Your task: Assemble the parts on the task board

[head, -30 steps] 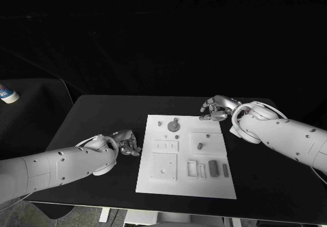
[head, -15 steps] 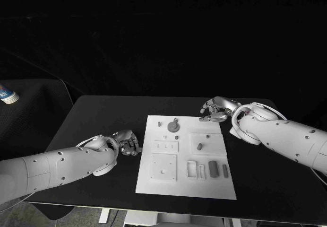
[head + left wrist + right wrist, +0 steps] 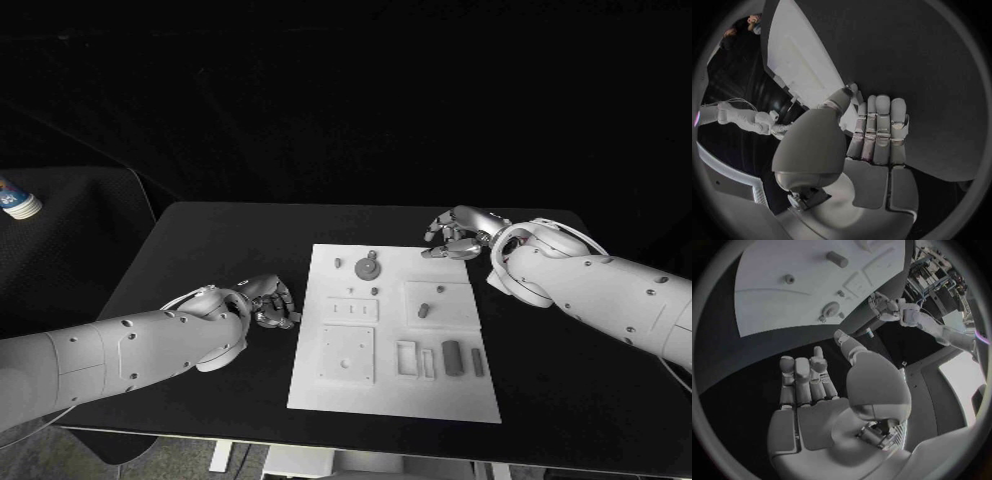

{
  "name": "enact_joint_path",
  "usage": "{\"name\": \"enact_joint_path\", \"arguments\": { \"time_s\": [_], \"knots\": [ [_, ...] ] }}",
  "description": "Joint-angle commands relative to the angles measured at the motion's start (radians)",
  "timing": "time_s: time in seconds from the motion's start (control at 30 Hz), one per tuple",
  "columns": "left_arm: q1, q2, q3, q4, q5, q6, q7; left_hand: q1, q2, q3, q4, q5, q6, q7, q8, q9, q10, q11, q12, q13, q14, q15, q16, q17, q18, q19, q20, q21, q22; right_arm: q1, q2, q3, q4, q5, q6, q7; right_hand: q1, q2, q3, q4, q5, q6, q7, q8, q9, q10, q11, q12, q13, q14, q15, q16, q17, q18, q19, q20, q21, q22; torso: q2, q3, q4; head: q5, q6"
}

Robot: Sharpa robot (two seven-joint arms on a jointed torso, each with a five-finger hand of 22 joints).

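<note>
My fingers (image 3: 877, 131) on the left hand (image 3: 268, 302) lie curled and side by side over bare black table (image 3: 216, 240), thumb (image 3: 840, 102) reaching toward the task board (image 3: 349, 395); nothing is in them, so that hand is empty. My right hand (image 3: 459, 233) has its fingers loosely bent and apart, also holding nothing, with no part between thumb and fingertips in the right wrist view.

Taking the task board as my landmark: my left hand sits just off its left edge, about level with the middle; my right hand hovers at its far right corner, seemingly clear of the plate, though I cannot tell if a fingertip brushes the edge. The parts are all on the board. A round piece with a stem (image 3: 368, 266) and a small peg (image 3: 339, 263) sit near the far edge, another short peg (image 3: 424, 309) stands in the right middle panel, and two dark bars (image 3: 451, 355) lie along the near right side next to pale rectangular slots (image 3: 407, 357). Whether those slots already hold anything I cannot make out; they look unfilled.

I judge this to be the approach before a first pick, with assembly barely begun. My right hand is nearest the far parts, so the next move would call for lowering over one and pinching it cleanly, small as they are.
</note>
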Motion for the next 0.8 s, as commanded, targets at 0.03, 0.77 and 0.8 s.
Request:
{"name": "enact_joint_path", "arguments": {
  "time_s": [0.03,0.77,0.8],
  "knots": [
    [-0.009,-0.001,-0.007,-0.007,0.013,0.036,-0.028,-0.016,-0.001,-0.021,-0.002,-0.007,-0.011,-0.002,-0.007,-0.008,-0.032,0.02,0.006,-0.006,-0.008,0.002,0.003,0.002,0.008,-0.007,0.001,0.006,0.002,-0.001,0.0,0.0,0.0,-0.002,0.014,0.007,-0.001,0.006,0.002,0.001,0.001,0.002,0.007,0.002,0.002,-0.008,0.001,-0.005,-0.002,-0.008,-0.003,0.0,-0.001,-0.005,-0.006,0.002,0.039,-0.001,0.0,0.0004,-0.0005,0.0,0.0],
    [-0.009,0.014,-0.007,-0.026,-0.036,0.07,0.001,0.041,0.03,-0.006,-0.004,-0.001,0.055,-0.027,0.031,0.002,-0.028,0.003,0.036,-0.003,-0.003,-0.004,0.017,0.006,0.012,0.001,-0.005,0.016,0.007,-0.001,0.0,0.0,0.0,-0.001,0.021,0.006,-0.002,0.007,0.002,0.001,0.001,0.002,0.007,0.002,0.002,-0.008,0.001,-0.005,-0.002,-0.008,-0.003,0.0,-0.002,-0.005,-0.006,0.002,0.039,-0.001,0.0,0.0004,-0.0009,-0.004,-0.004],
    [-0.009,0.016,-0.007,-0.029,-0.045,0.07,0.004,0.045,0.031,-0.004,-0.004,-0.001,0.062,-0.028,0.034,0.003,-0.027,0.003,0.038,-0.003,-0.002,-0.004,0.018,0.006,0.012,0.001,-0.005,0.016,0.007,-0.001,0.0,0.0,0.0,-0.001,0.021,0.006,-0.002,0.007,0.002,0.001,0.001,0.002,0.007,0.002,0.002,-0.008,0.001,-0.005,-0.002,-0.008,-0.003,0.0,-0.002,-0.005,-0.006,0.002,0.039,-0.001,0.0,0.0003,-0.0009,-0.004,-0.004]
  ]
}}
